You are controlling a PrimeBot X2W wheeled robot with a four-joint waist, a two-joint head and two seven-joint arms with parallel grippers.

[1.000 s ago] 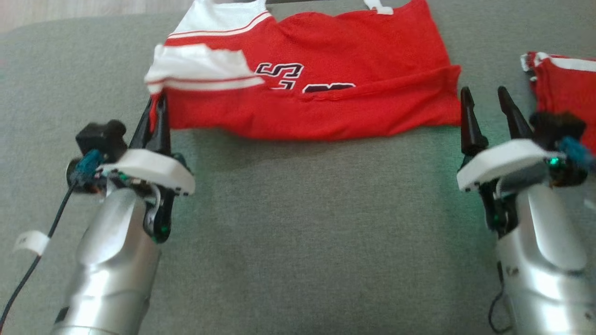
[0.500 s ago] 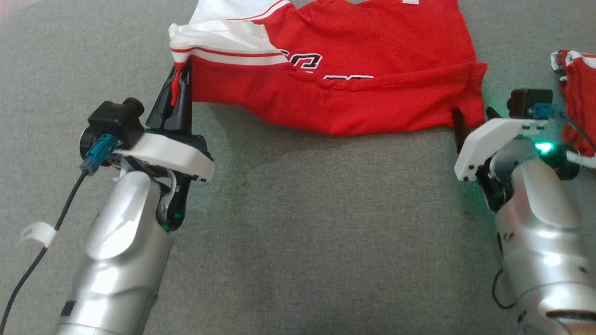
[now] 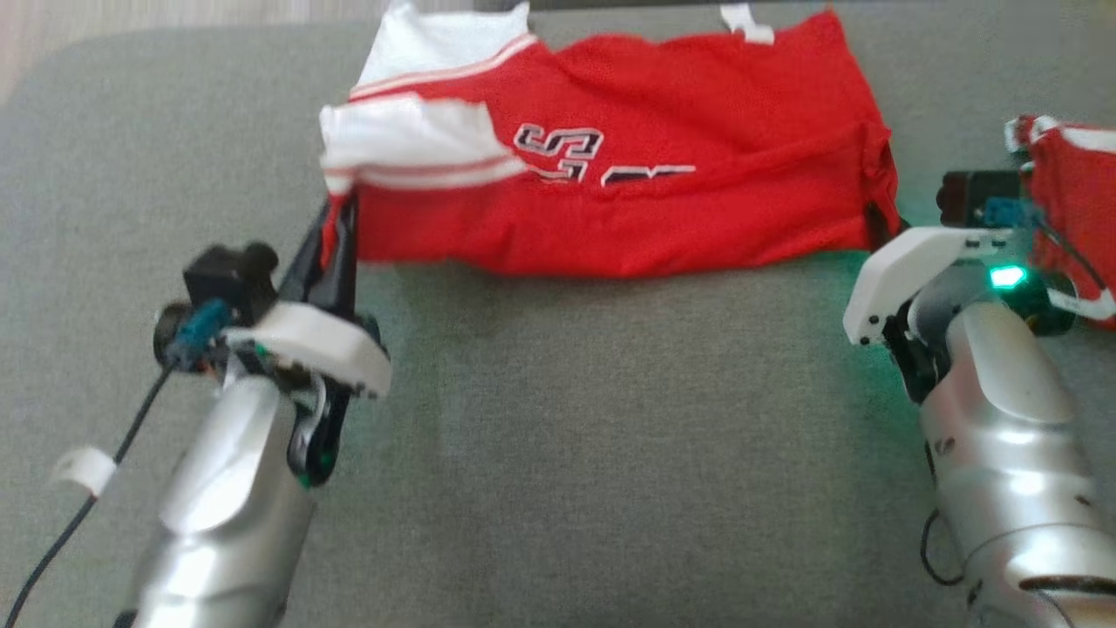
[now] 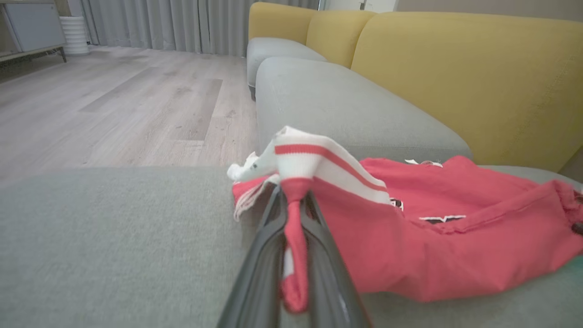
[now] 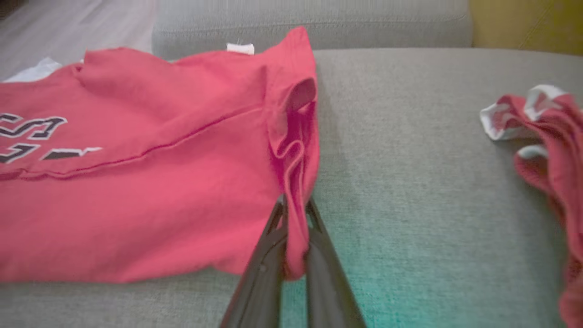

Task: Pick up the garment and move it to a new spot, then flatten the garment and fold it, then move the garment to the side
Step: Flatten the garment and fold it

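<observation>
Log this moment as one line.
left gripper: shut on jersey | right gripper: shut on jersey | jersey: rest lies on grey cushion

Red garment [image 3: 697,218] with white sleeve trim, half-folded, rumpled, across the grey sofa cushion [image 3: 567,436].

Support surface: a grey fabric sofa seat [image 3: 558,453] with a rounded far-left corner and a yellow backrest [image 4: 455,68] behind it. A red garment [image 3: 697,209] with white striped trim and dark lettering lies spread across the far part of the seat. A second red-and-white garment [image 3: 1068,192], folded, lies near the right edge, apart from the first.
</observation>
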